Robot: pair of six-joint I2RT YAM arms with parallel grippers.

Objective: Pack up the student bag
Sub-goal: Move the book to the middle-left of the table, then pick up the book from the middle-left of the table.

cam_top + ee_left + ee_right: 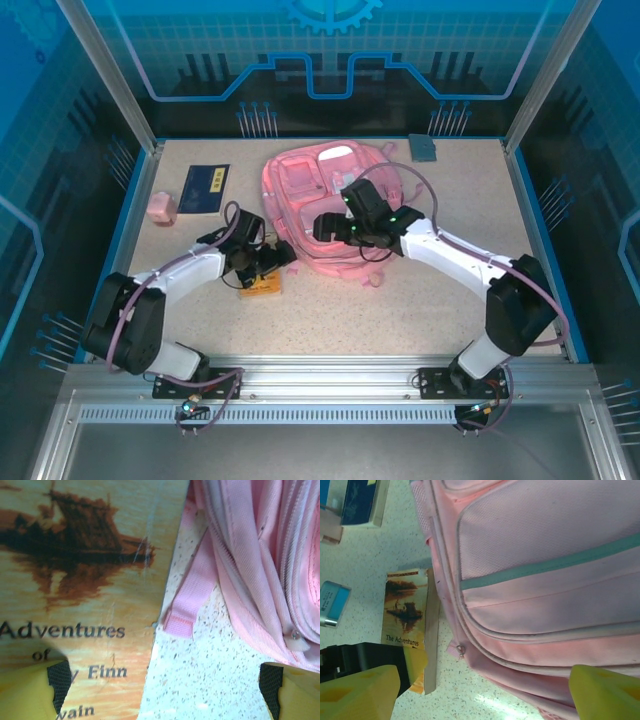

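At the table's point(450, 300) middle lies the bag point(300, 185), front pockets up, one strap point(187, 605) trailing on the surface. Just beside its lower left edge lies a paperback point(260, 286). The left gripper point(266, 263) hangs over that book, jaws wide, gripping nothing. The right gripper point(324, 228) hovers over the bag's lower left edge, jaws also wide and empty. A blue book point(205, 187) and a pink block point(161, 209) lie far left.

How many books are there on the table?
2. An orange paperback lies by the near-left corner of the student bag; a dark blue book lies far left. The bag could hide more.
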